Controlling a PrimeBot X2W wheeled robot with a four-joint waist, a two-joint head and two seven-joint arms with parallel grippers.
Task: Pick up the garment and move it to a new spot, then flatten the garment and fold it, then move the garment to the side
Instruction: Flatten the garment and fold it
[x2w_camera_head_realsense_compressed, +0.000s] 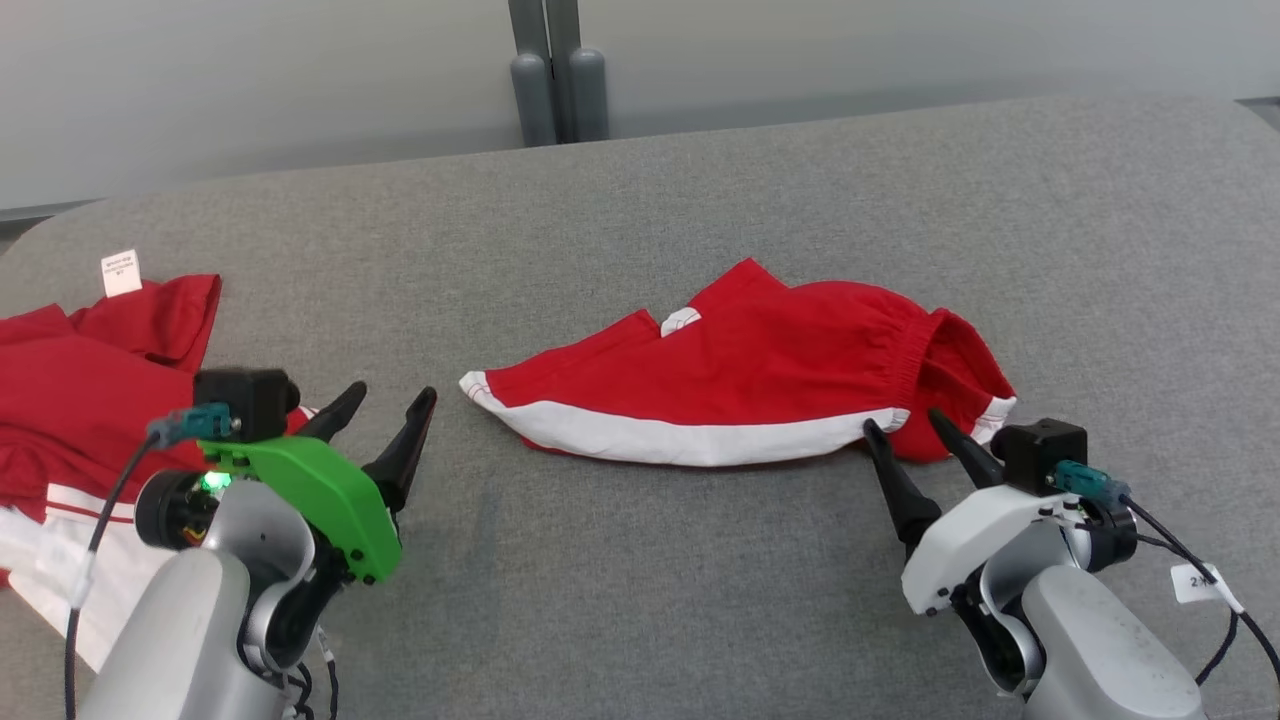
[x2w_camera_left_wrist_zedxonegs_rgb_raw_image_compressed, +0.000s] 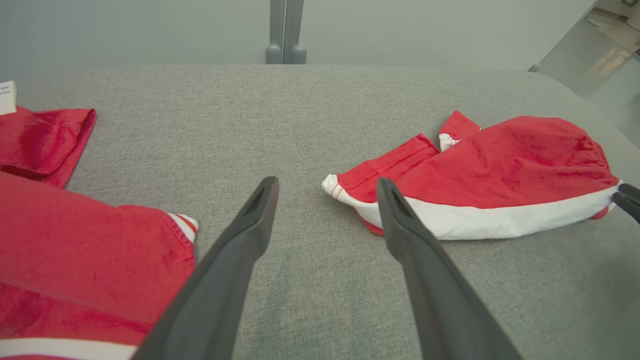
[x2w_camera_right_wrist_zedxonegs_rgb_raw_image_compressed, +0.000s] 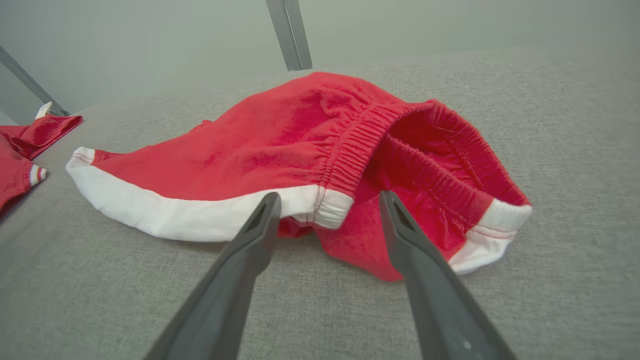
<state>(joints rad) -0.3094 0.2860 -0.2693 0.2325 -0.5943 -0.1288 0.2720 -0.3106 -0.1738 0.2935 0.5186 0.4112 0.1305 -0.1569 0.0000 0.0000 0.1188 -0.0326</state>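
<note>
A grey cloth-covered table (x2w_camera_head_realsense_compressed: 700, 190) spans the scene from the near edge to the far wall. On its left end lies a heap of red-and-white clothes (x2w_camera_head_realsense_compressed: 70, 400), the largest bundle here, with a small white label (x2w_camera_head_realsense_compressed: 121, 272) at its far corner.

The garment (x2w_camera_head_realsense_compressed: 760, 370), a pair of red shorts with a white band along the near edge, lies crumpled at the middle of the table, a little to the right. Its gathered elastic waistband (x2w_camera_right_wrist_zedxonegs_rgb_raw_image_compressed: 360, 145) is at the right end and gapes open toward the near side. Its white-edged leg hem (x2w_camera_left_wrist_zedxonegs_rgb_raw_image_compressed: 335, 187) points left.

The left gripper (x2w_camera_head_realsense_compressed: 394, 390) hangs over bare grey cloth between the heap and the shorts. Its fingers (x2w_camera_left_wrist_zedxonegs_rgb_raw_image_compressed: 240, 250) are spread wide with nothing between them, and they touch neither pile. The leg hem lies just to the right of them.

The right gripper (x2w_camera_head_realsense_compressed: 902, 419) is at the near edge of the waistband. Its fingers (x2w_camera_right_wrist_zedxonegs_rgb_raw_image_compressed: 430, 280) are also spread wide and grip nothing. The tips straddle the white corner of the band (x2w_camera_right_wrist_zedxonegs_rgb_raw_image_compressed: 330, 207); whether they touch the fabric cannot be told.
</note>
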